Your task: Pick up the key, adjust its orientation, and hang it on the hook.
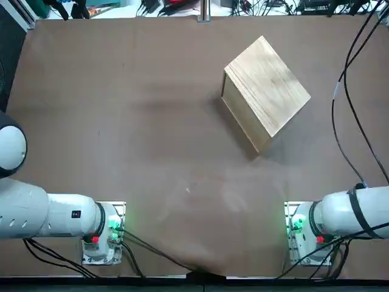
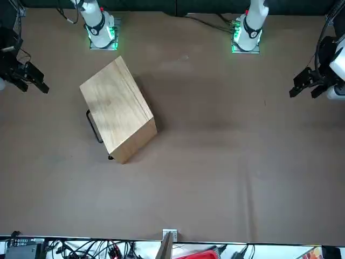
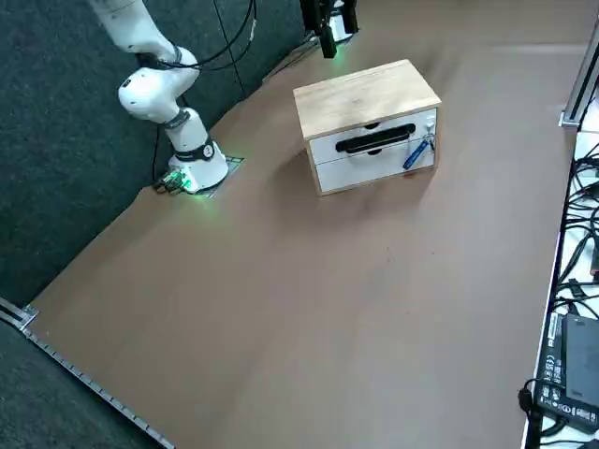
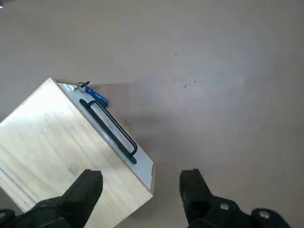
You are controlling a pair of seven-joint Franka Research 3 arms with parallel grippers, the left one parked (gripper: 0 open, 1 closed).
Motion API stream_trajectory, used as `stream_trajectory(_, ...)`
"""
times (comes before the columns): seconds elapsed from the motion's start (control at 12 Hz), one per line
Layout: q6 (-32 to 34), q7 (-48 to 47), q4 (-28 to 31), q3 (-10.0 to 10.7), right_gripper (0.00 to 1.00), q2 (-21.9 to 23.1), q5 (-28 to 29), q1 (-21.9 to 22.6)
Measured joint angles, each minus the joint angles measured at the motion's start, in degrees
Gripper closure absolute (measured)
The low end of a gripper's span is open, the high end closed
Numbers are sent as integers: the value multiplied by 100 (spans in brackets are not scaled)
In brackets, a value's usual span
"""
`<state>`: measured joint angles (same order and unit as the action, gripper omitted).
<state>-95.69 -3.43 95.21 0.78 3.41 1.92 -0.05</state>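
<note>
- Currently, the right gripper (image 4: 142, 175) is being held above the table (image 3: 309, 281), beside the wooden box (image 3: 368, 96), its two fingers being spread wide apart and nothing being gripped between them.
- On the box's white front, facing the robot's right, the blue key (image 3: 417, 154) is being held up by its ring at the small hook (image 3: 430, 127), near the end farther from the robot, its body being slanted.
- Just beside it, the black handle (image 3: 375, 139) is being shown.
</note>
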Motion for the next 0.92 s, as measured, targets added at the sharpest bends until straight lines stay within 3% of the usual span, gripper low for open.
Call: stream_trajectory(0.92, -1, 14, 0, -2, 0, 2, 0, 24)
